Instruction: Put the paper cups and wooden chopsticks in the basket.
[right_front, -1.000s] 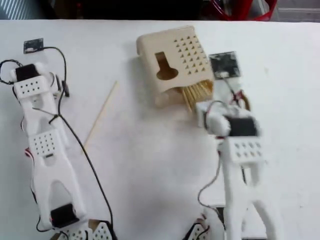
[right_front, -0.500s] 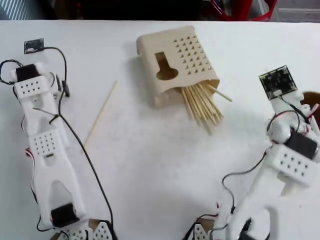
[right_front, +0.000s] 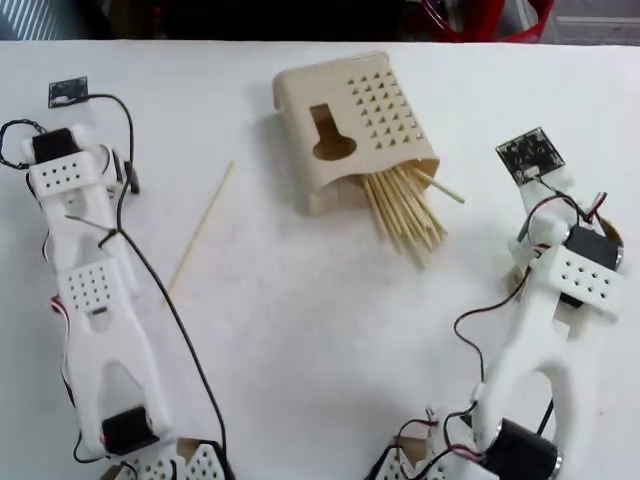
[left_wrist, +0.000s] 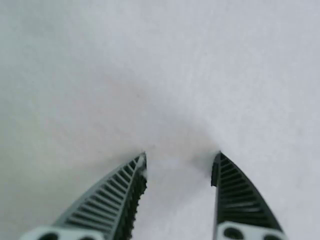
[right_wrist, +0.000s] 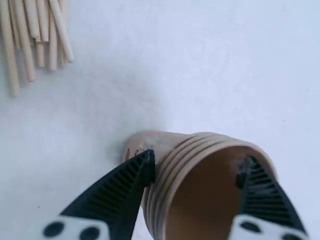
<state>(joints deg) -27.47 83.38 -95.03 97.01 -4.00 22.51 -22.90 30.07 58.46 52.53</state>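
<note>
— Fingers of our right gripper stand spread either side of the nested paper cups, on the counter, apart from the chopsticks.
— Upright, we think; the angle is poor. Light, thin-walled, easily crushed: we'd pinch gently just under the stiffer rolled rims.

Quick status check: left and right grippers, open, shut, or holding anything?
Left gripper: open, holding nothing, above the table.
Right gripper: open, at the mouth of the stacked paper cups, not closed on them.
</note>
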